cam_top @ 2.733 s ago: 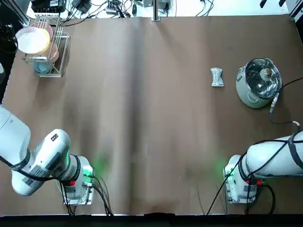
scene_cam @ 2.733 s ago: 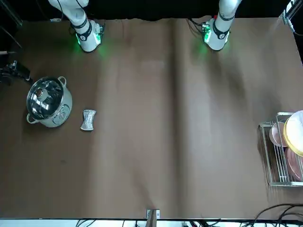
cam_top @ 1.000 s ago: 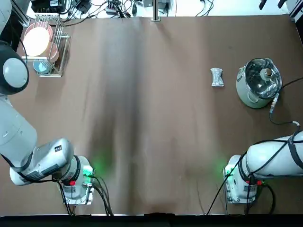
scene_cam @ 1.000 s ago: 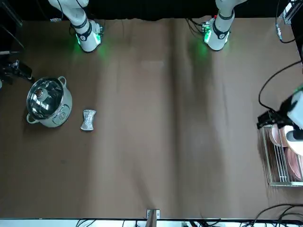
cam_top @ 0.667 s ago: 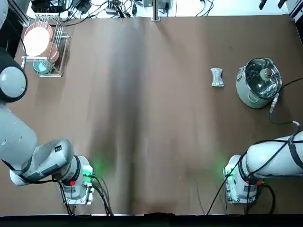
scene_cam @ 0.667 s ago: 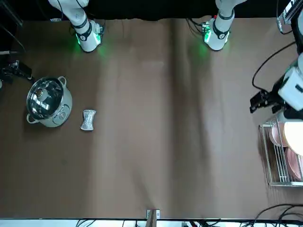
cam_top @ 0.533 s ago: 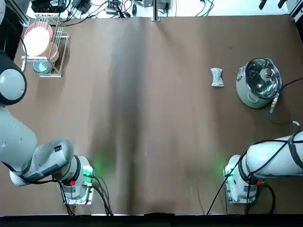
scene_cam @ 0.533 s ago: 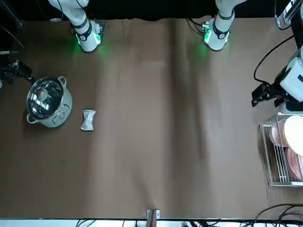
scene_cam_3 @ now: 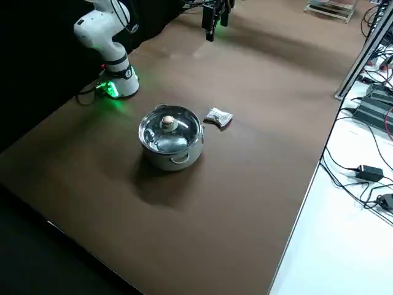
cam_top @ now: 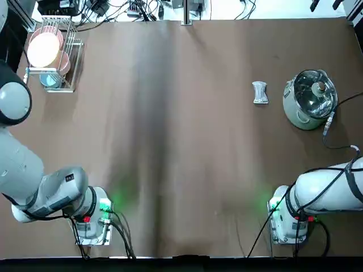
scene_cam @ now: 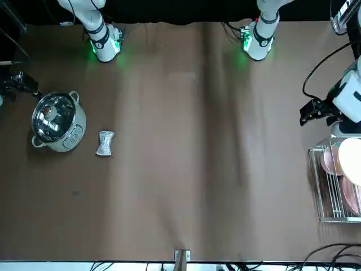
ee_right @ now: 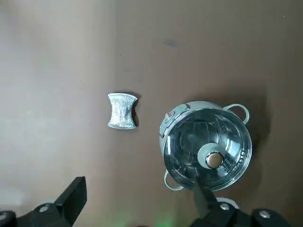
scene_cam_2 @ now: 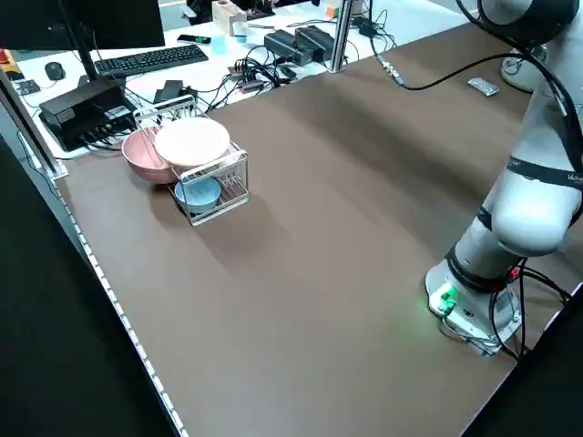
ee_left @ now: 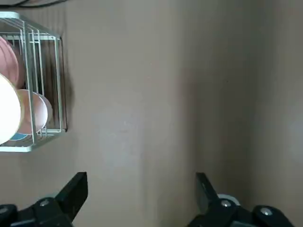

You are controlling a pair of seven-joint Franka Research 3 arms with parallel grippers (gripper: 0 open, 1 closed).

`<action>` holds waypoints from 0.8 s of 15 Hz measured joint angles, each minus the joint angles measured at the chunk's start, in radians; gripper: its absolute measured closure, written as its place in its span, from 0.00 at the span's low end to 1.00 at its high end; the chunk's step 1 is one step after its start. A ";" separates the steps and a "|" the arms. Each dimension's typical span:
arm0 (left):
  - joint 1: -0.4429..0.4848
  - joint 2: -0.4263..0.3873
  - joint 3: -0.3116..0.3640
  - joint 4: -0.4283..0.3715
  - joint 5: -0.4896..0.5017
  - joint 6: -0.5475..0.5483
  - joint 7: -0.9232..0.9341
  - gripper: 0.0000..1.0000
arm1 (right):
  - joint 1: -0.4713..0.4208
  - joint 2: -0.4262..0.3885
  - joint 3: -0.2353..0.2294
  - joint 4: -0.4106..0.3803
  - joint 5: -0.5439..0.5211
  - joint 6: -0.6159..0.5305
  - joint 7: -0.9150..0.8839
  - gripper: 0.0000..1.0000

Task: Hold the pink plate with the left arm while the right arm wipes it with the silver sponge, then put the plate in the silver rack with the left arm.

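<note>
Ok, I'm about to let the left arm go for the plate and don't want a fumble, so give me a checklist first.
- Left gripper open and empty, near the rack: ok.
- Pale plate in the silver rack, for the left arm to take: ok.
- Plate separated from the pink dishes around it: not ok, they crowd together there.
- Silver sponge lying free on the table, beside the pot: ok.
- Right gripper holding the sponge: not ok, it is open and empty above the table.
</note>
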 joint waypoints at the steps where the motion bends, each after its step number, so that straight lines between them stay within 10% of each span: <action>1: -0.045 -0.001 0.043 -0.006 -0.003 0.001 0.000 0.00 | 0.000 0.000 0.000 0.000 0.000 0.000 0.000 0.00; 5: -0.288 -0.049 0.318 -0.065 -0.077 0.052 -0.001 0.00 | 0.000 0.000 -0.001 0.000 0.000 0.001 0.000 0.00; 12: -0.310 -0.132 0.365 -0.155 -0.083 0.097 0.001 0.00 | 0.000 0.000 -0.001 0.000 0.000 0.001 0.000 0.00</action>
